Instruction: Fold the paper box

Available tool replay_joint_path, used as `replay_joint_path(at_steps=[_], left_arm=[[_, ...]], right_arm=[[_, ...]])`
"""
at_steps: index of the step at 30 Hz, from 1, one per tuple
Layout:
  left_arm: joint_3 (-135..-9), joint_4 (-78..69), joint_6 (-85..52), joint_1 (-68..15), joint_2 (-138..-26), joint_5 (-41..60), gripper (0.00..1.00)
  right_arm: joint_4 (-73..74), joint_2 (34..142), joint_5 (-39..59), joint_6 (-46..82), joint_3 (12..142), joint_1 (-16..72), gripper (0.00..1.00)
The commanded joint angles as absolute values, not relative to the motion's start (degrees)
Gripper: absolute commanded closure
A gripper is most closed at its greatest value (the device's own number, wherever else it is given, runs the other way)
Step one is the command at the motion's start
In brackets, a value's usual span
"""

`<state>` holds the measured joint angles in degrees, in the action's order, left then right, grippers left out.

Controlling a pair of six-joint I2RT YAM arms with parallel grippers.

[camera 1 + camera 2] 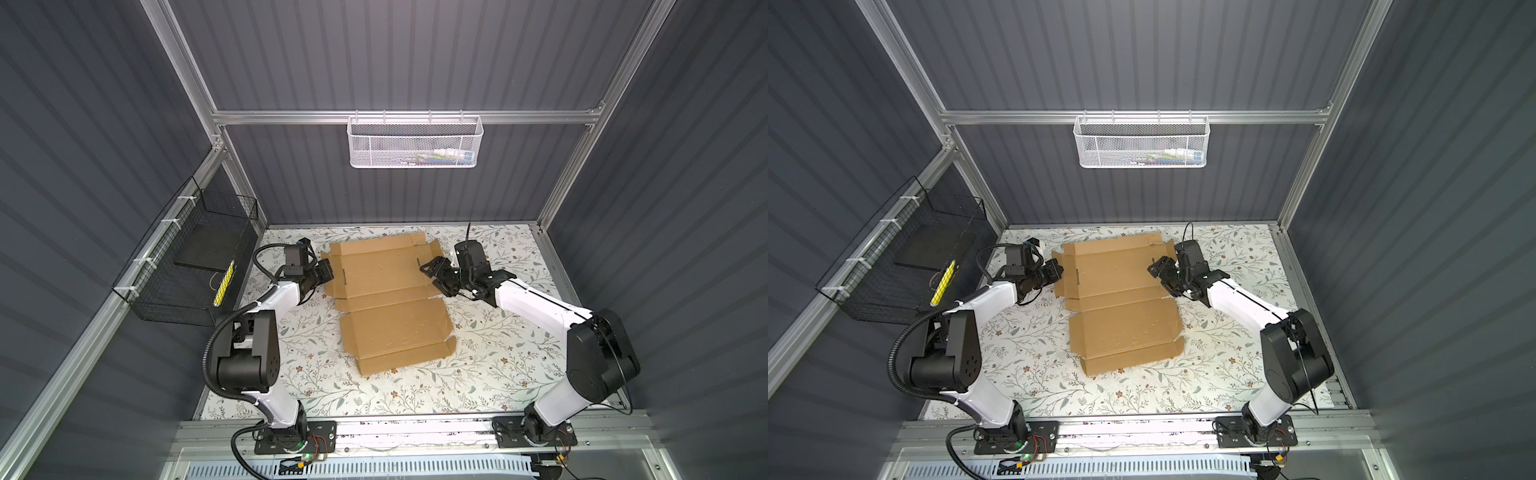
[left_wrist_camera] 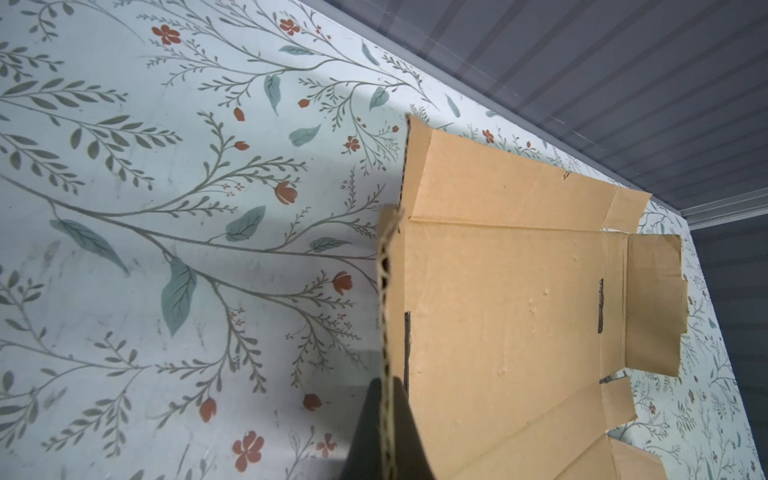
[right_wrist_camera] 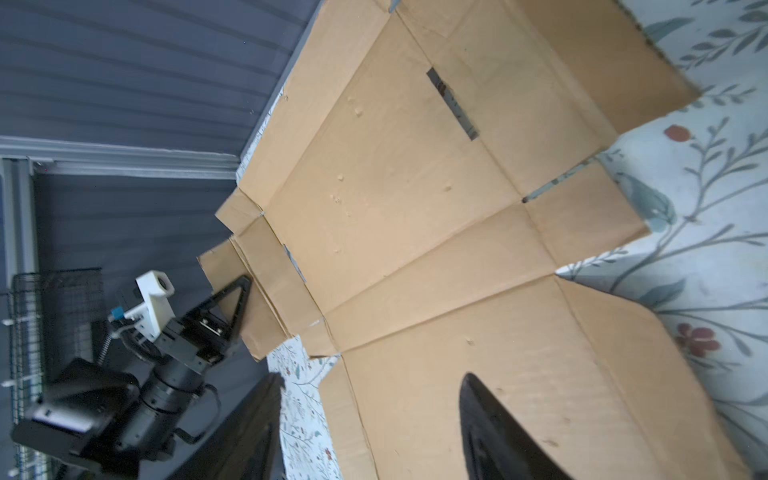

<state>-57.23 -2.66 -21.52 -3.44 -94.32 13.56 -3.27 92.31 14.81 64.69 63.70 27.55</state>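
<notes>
Paper box (image 1: pixel 386 286) mostly flat, walls unfolded. Left tool (image 1: pixel 326 272) clamps its 9 o'clock flap (image 1: pixel 336 287) (raised); right tool (image 1: pixel 432 276), 3 o'clock, jaws apart, empty.

walls (image 1: pixel 395 54): dark grey ribbed | frame (image 1: pixel 291 117): aluminium | tabletop (image 1: pixel 498 353): pale floral print | white mesh basket (image 1: pixel 411 143): back rail

The left gripper (image 1: pixel 327 269) covers part of one flap of the paper box (image 1: pixel 386 286). Items in the white mesh basket (image 1: pixel 374 145), beyond the paper box, are too small to identify.
</notes>
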Motion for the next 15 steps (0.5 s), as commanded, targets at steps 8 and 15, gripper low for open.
replay_joint_path(at_steps=[8,15], left_arm=[[-47.99,-12.82,-21.54,-7.96,-85.39,7.37,1.00],[-41.71,-19.34,-21.60,-9.23,-81.00,6.39,1.00]], right_arm=[[1.60,95.54,10.28,77.63,67.83,28.74,0.26],[-0.66,99.60,9.84,82.96,73.41,28.85,0.25]])
